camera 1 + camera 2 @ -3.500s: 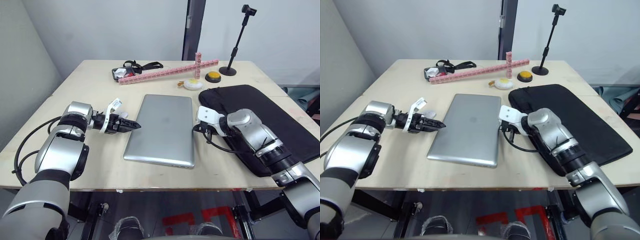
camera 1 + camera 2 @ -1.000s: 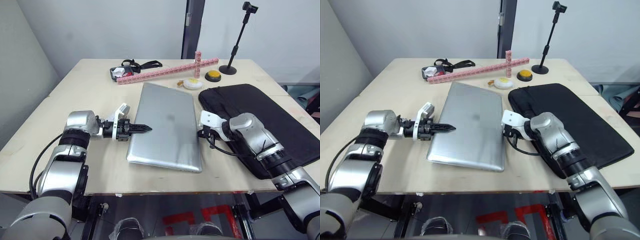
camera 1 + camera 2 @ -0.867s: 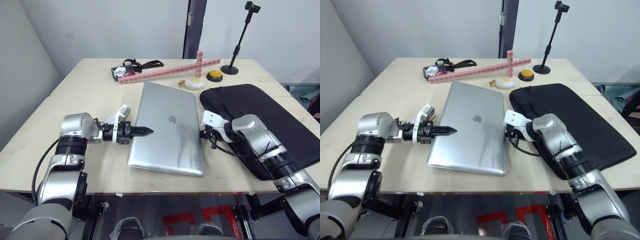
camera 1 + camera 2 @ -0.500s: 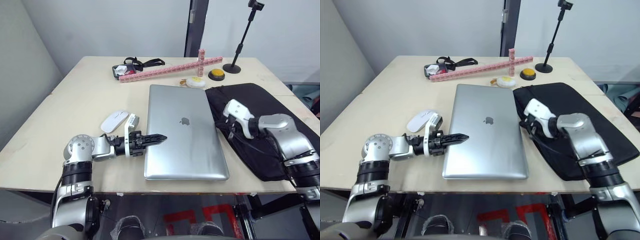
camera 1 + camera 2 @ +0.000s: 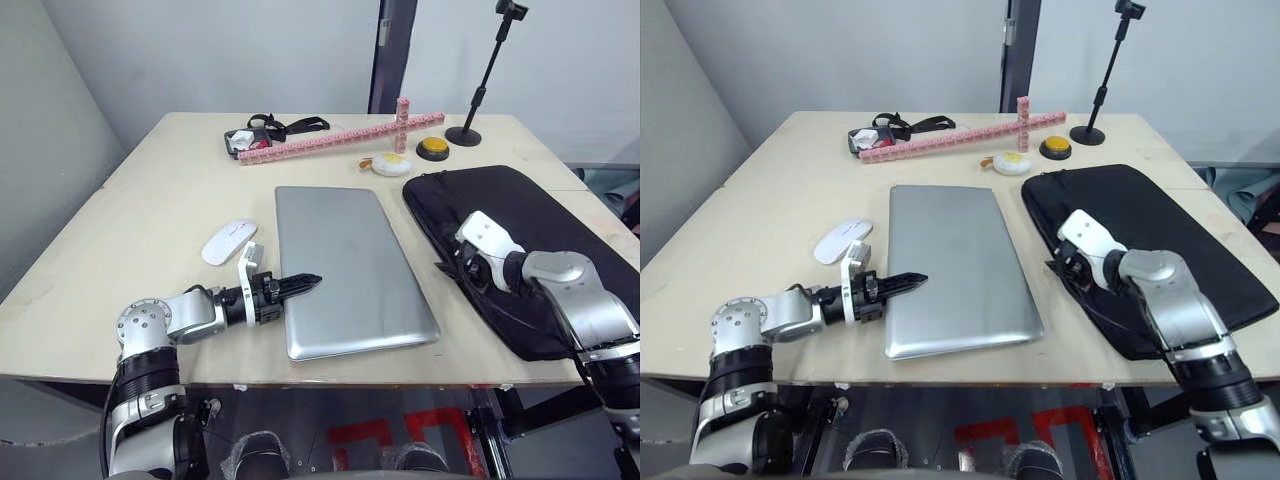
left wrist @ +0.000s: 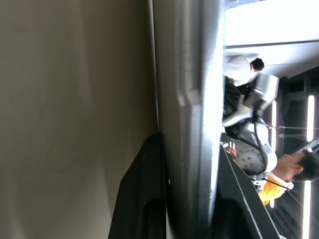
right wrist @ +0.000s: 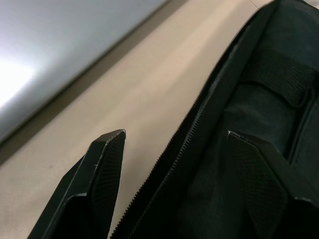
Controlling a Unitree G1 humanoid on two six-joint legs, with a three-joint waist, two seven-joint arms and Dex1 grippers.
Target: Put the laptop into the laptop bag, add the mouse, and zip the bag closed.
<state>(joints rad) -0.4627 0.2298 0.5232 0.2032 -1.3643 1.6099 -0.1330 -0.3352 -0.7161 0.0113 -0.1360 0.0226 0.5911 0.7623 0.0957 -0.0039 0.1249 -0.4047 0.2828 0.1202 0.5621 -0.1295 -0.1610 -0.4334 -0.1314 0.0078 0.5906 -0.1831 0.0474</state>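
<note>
None of the three steps is done, by my reading. The laptop [image 5: 350, 270] is closed, its left side held up off the table [image 5: 160, 200] by my left gripper, outside the laptop bag [image 5: 520, 230], which sits just beside it on my right with its zipper edge open toward the laptop. The mouse [image 5: 228, 241] rests on the table near the laptop's left edge, untouched. Left to do: load laptop, add mouse, zip.

Left arm: forearm low along the table front, pointing right. My left gripper [image 5: 298, 285] meets the laptop's left edge near the front corner; in the left wrist view the two fingers [image 6: 144, 194] sit one on each side of the laptop's thin edge, clamped on it (contact looks firm, though I judge that from the pinch alone).

Right arm: elbow bent, wrist turned inward. My right gripper [image 7: 174, 164] has its fingers apart, straddling the bag's zipper line at the edge nearest the laptop, holding nothing. I judge it is placed to hold the mouth open.
</note>
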